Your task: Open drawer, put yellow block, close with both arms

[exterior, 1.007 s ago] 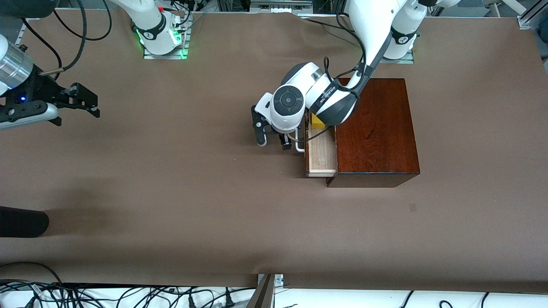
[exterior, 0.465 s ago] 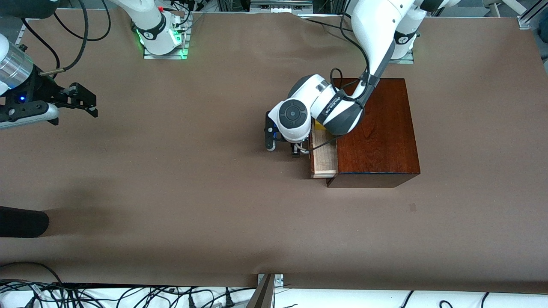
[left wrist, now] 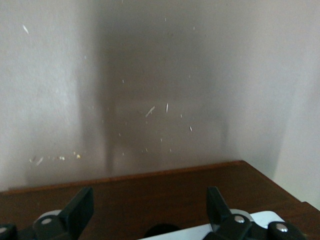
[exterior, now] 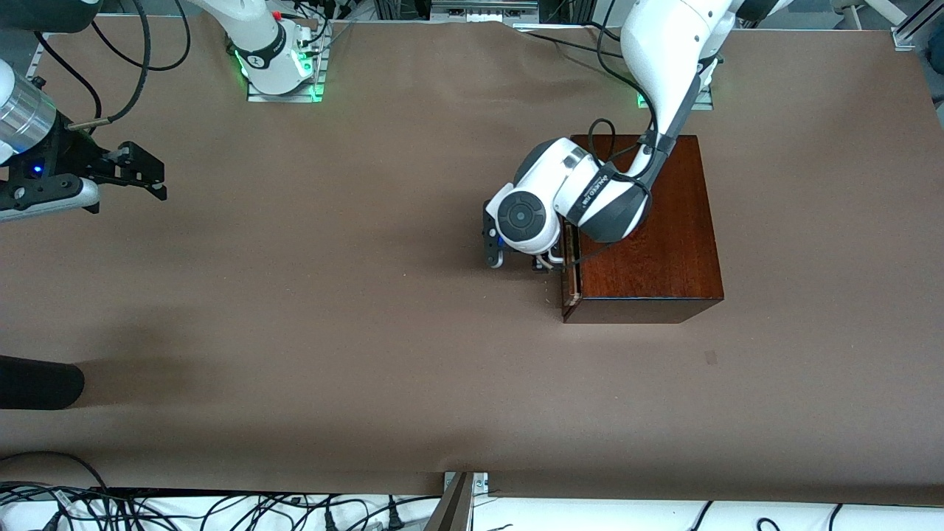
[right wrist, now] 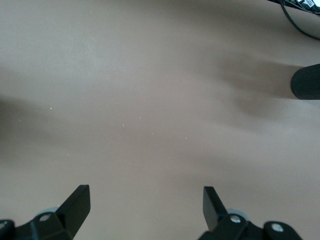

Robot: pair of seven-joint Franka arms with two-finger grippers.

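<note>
The dark mahogany box (exterior: pixel 649 228) stands toward the left arm's end of the table. Its drawer (exterior: pixel 568 274) is pushed in almost flush, and only a thin edge of its front shows. The yellow block is hidden. My left gripper (exterior: pixel 516 259) is open and low in front of the drawer. In the left wrist view (left wrist: pixel 148 207) its fingers straddle the white handle (left wrist: pixel 200 232) against the dark drawer front (left wrist: pixel 150 192). My right gripper (exterior: pixel 140 173) waits open and empty over bare table at the right arm's end, as the right wrist view (right wrist: pixel 145 200) also shows.
A black cylindrical object (exterior: pixel 37 383) lies at the table's edge toward the right arm's end, nearer the front camera; it also shows in the right wrist view (right wrist: pixel 306 82). Cables (exterior: pixel 221 509) run along the front edge.
My left gripper has moved toward the box with the drawer front, and the drawer has slid in from well open to almost flush. The yellow block has gone out of sight. The right arm has barely moved.
</note>
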